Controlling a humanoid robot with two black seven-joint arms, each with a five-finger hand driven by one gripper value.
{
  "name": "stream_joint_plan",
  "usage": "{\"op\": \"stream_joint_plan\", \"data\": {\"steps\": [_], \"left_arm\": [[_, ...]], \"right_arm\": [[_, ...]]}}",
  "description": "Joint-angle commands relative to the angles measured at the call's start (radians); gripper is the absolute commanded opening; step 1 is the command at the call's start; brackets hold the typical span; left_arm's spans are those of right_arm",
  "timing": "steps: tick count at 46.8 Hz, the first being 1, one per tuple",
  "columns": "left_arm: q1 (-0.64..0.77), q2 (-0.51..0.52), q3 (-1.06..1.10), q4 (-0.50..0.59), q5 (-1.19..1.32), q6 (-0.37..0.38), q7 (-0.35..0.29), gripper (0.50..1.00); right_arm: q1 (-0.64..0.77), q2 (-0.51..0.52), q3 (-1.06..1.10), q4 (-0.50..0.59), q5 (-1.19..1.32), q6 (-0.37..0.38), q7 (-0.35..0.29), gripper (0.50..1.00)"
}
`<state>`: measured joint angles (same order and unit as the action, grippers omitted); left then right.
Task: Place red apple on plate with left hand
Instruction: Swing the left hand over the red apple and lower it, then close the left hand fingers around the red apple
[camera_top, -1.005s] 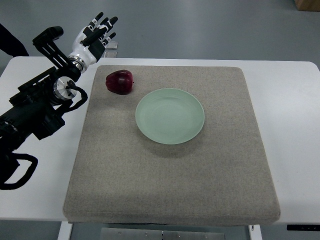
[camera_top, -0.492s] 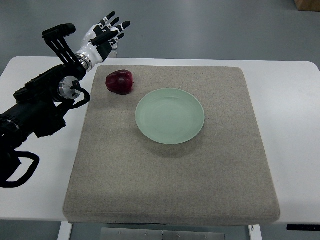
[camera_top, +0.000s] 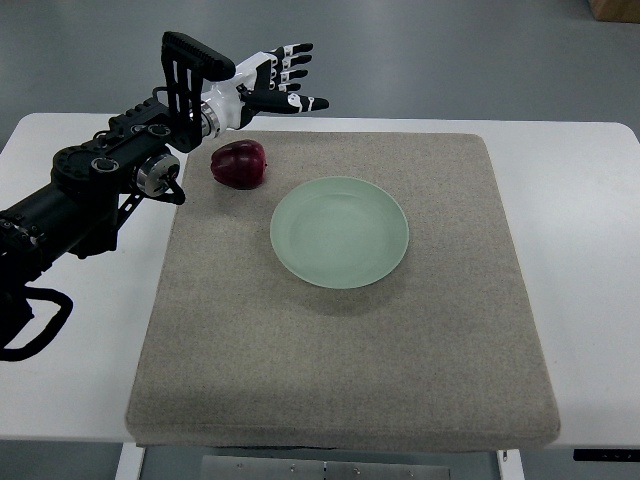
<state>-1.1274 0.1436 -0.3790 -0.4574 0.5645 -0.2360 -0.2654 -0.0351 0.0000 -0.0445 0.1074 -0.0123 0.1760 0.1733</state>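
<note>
Left hand (camera_top: 268, 82) at far edge of mat (camera_top: 440, 360), fingers spread wide, holding nothing. Red apple (camera_top: 239, 164) sits on mat just below hand, beside green plate (camera_top: 340, 232). Hand must drop down onto apple.

Red apple (camera_top: 239, 164) glossy w/ smooth dark skin near mat's far-left corner, plate (camera_top: 340, 232) pale green, smooth, soft sheen, mat (camera_top: 350, 380) grey rough felt-like cloth, matt, desk (camera_top: 590, 260) smooth white, left hand (camera_top: 272, 82) hard white and black plastic, arm matt black.
</note>
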Motion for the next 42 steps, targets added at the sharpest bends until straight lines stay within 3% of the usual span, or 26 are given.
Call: {"op": "stream_joint_plan", "data": {"steps": [1, 10, 21, 28, 42], "left_arm": [[-0.018, 0.007, 0.032, -0.001, 0.126, 0.001, 0.0, 0.992], [-0.087, 0.071, 0.069, -0.035, 0.301, -0.017, 0.0, 0.99], [-0.186, 0.234, 0.262, -0.213, 0.336, -0.103, -0.003, 0.99], [-0.204, 0.249, 0.414, -0.224, 0.388, -0.098, -0.012, 0.981], [-0.201, 0.258, 0.428, -0.225, 0.571, -0.034, -0.049, 0.979]], "right_arm": [[0.0, 0.0, 0.0, 0.0, 0.0, 0.0, 0.002, 0.964], [0.0, 0.0, 0.0, 0.0, 0.0, -0.001, 0.0, 0.964], [0.0, 0.0, 0.0, 0.0, 0.0, 0.0, 0.002, 0.962], [0.0, 0.0, 0.0, 0.0, 0.0, -0.001, 0.002, 0.964], [0.001, 0.0, 0.0, 0.0, 0.0, -0.001, 0.0, 0.962]]}}
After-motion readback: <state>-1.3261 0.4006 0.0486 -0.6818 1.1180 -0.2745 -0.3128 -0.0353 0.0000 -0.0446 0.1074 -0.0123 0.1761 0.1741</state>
